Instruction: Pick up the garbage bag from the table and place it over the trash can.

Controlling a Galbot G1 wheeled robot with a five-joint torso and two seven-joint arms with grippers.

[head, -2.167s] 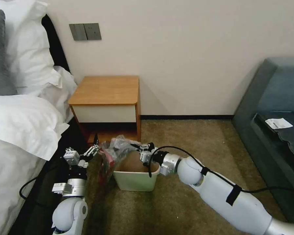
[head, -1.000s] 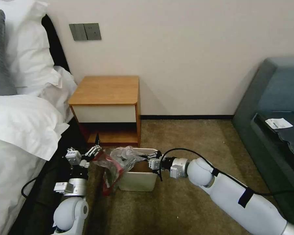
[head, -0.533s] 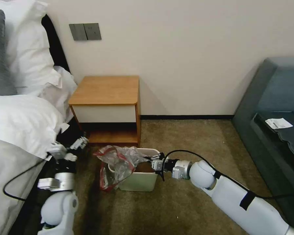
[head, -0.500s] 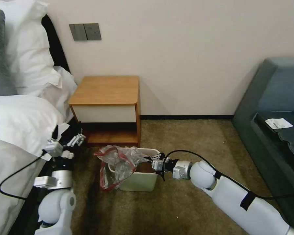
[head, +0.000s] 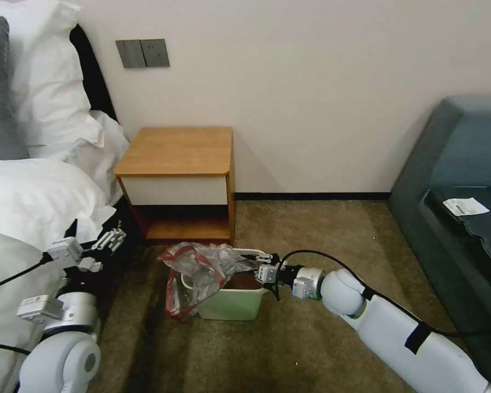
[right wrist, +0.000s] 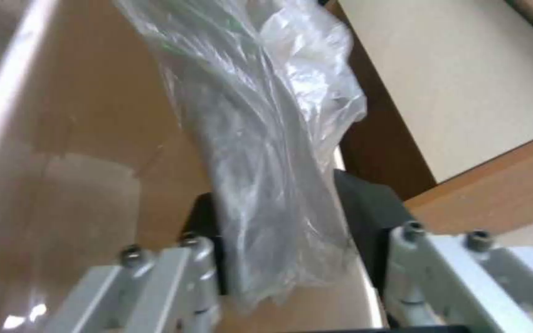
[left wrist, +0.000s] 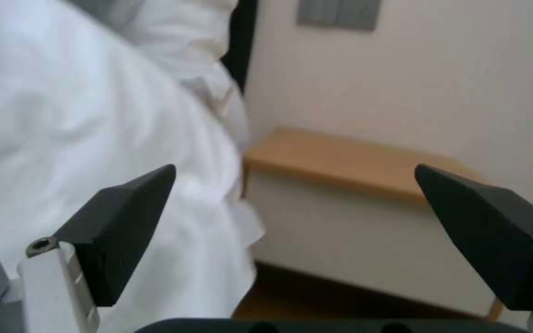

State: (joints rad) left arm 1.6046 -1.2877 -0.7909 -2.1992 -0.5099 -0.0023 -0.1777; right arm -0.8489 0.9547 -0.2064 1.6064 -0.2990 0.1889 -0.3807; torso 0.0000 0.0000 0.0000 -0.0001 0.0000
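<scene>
Since a moment ago our left pincer (head: 93, 240) has moved away from the garbage bag (head: 202, 270) and drawn back beside the bed (head: 33, 202), its fingers (left wrist: 125, 226) spread wide and empty. Our right pincer (head: 255, 263) is opening to let go of one end of the bag over the trash can (head: 232, 305), which stands on the carpet before the table (head: 177, 150). The bag stretches crosswise over the rim, its red-banded end drooping down the can's left side.
</scene>
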